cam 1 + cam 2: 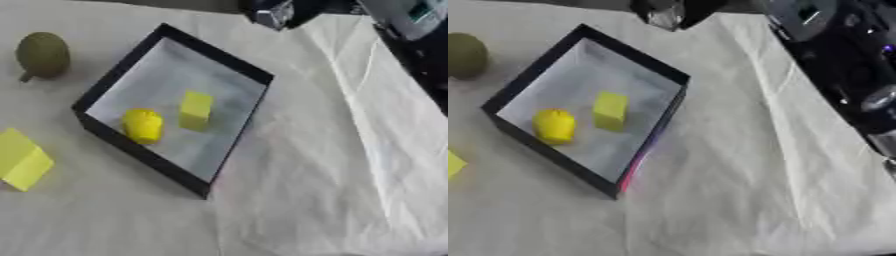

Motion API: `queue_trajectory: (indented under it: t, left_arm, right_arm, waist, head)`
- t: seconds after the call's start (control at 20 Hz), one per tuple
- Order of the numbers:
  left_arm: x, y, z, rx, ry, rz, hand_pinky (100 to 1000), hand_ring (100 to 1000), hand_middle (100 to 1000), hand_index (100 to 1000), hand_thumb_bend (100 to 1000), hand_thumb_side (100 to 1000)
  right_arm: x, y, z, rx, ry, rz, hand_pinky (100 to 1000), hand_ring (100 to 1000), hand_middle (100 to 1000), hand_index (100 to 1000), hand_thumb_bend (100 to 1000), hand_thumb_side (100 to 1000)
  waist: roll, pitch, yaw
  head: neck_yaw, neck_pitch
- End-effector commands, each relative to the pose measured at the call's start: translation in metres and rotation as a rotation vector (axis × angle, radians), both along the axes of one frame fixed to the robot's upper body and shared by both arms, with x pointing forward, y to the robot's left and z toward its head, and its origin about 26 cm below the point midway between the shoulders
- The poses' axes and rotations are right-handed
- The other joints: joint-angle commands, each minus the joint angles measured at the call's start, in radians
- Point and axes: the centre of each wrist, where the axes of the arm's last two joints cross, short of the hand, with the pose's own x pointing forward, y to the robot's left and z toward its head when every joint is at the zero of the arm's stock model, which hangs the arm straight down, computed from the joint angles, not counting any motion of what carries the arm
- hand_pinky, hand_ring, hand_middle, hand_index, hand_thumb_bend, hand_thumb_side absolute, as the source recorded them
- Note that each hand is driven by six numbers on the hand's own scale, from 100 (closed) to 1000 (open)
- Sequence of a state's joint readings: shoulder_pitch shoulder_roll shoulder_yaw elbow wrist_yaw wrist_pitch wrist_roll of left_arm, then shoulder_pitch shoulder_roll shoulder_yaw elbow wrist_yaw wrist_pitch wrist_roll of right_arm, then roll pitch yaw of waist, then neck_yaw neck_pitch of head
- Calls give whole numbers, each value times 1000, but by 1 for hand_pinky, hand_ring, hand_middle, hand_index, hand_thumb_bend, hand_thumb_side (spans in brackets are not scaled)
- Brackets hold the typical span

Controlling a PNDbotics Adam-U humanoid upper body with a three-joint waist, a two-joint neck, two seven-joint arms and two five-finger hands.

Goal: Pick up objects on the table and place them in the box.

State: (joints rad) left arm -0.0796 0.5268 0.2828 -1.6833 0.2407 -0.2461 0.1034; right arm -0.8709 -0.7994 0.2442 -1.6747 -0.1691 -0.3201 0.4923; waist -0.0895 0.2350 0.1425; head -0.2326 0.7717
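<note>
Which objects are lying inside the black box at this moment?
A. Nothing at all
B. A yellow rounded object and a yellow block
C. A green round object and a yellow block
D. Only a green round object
B: inside the black box lie a yellow rounded object and a yellow block, while the green round object and another yellow block remain outside on the cloth.

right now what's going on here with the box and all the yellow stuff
Nothing is being held at this moment. The black box on the white cloth already holds a yellow rounded object and a yellow block. Outside it, a second yellow block and an olive-green pear-shaped object lie to the box's left. Dark robot parts show at the top edge; no robot hand is clearly visible.
</note>
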Motion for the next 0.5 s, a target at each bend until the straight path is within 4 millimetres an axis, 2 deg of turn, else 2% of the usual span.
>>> queue_trajectory:
  t: [0.05, 0.1, 0.15, 0.3, 0.5]
  left_arm:
    - [-1, 4, 14, 37, -33, 4, 830, 782, 717, 824, 100, 669]
    - [-1, 4, 15, 37, -36, 4, 830, 782, 717, 824, 100, 669]
    - [-1, 4, 15, 38, -39, 3, 830, 782, 717, 824, 100, 666]
    - [-1, 3, 17, 42, -50, 0, 830, 783, 718, 824, 100, 662]
    - [0, 2, 22, 68, -59, -18, 830, 784, 719, 825, 100, 652]
  right_arm:
    - [-34, -23, 30, 122, -14, -18, 921, 765, 684, 849, 100, 218]
    - [-41, -29, 30, 155, -3, -30, 921, 765, 684, 849, 100, 233]
    - [-46, -36, 30, 182, 9, -45, 924, 765, 684, 848, 100, 340]
    - [-59, -56, 18, 262, 55, -112, 927, 760, 676, 843, 100, 375]
    - [-65, -75, -8, 404, 150, -181, 925, 723, 650, 828, 100, 454]
  waist:
    - [23, -13, -5]
    - [25, -13, -7]
    - [27, -12, -9]
    - [35, -10, -16]
    - [50, -5, -22]
  head:
    - [13, -2]
    - [17, -2]
    - [22, -2]
    - [38, -2]
    - [55, -2]
